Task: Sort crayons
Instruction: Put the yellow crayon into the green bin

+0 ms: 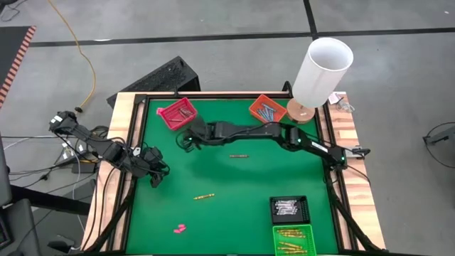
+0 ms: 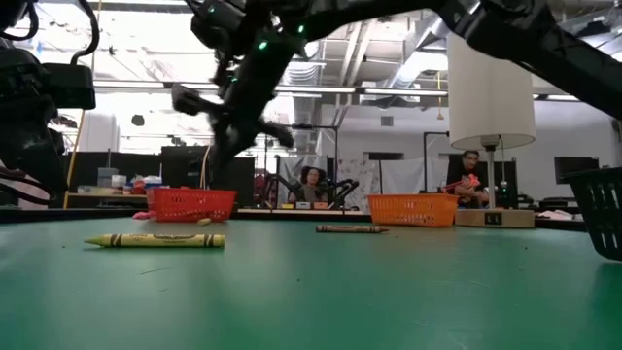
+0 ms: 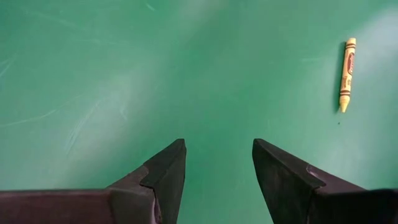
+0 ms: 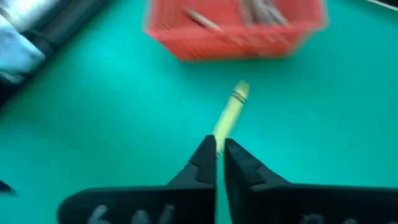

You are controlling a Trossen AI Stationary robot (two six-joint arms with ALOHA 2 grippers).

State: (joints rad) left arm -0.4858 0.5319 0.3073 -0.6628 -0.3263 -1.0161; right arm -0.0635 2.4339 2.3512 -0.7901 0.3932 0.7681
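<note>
Overhead, table-level, two close wrist views.

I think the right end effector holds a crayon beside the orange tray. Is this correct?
The tray and the holding are both wrong. The right end effector holds nothing; a crayon lies beside the red tray, as the right wrist view shows.

matt green felt-like mat [image 1: 234, 192] covers a table edged in pale, smooth wood [image 1: 353, 153]; at twelve o'clock, red [image 1: 175, 114] and orange [image 1: 266, 109] baskets of plastic mesh; a paper-wrapped yellow crayon [image 3: 347, 74] lies on the mat; dull black plastic fingers [image 3: 163, 174].
</note>
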